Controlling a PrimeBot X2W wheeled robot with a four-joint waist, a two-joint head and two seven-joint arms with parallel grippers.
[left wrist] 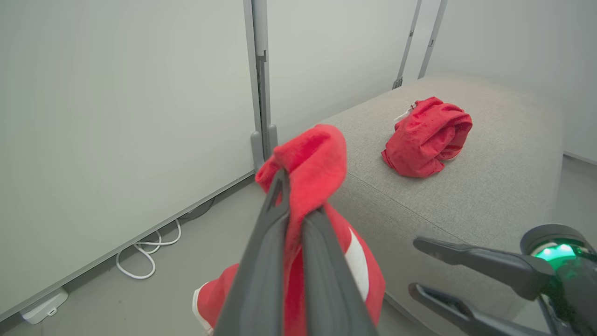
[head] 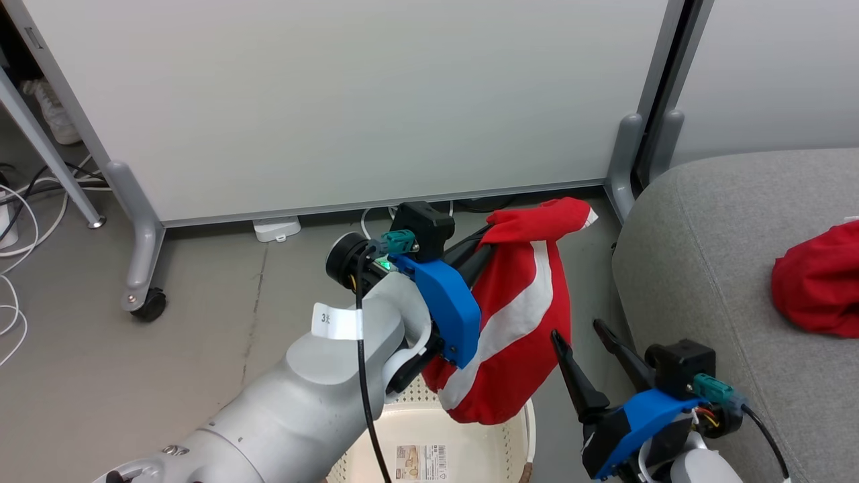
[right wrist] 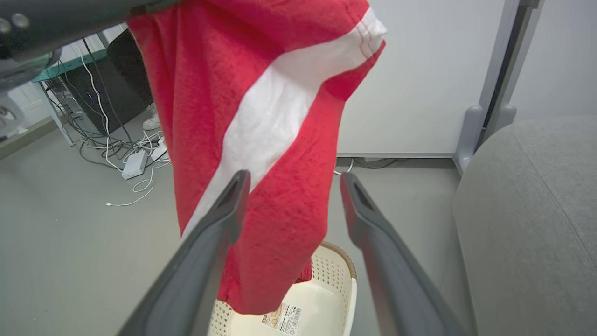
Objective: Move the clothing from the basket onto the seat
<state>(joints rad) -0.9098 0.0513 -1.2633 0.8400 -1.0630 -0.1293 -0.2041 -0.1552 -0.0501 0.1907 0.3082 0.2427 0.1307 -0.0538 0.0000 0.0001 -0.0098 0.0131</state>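
The soft red garment with a white stripe (head: 517, 322) hangs clamped in my left pincer (left wrist: 296, 200) above the cream perforated plastic basket (right wrist: 336, 266). The print on the basket's barcode sticker (head: 421, 461) is unreadable. My right pincer (head: 577, 330) gapes wide beside the cloth. A second crumpled red garment (head: 815, 282) lies on the grey fabric sofa (head: 704, 268).

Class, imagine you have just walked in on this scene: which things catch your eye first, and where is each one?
A red garment with a white stripe hangs from the shut left gripper, dangling over the cream basket. A second red garment lies bunched on the grey sofa to the right, and the open right gripper hovers beside the hanging one.
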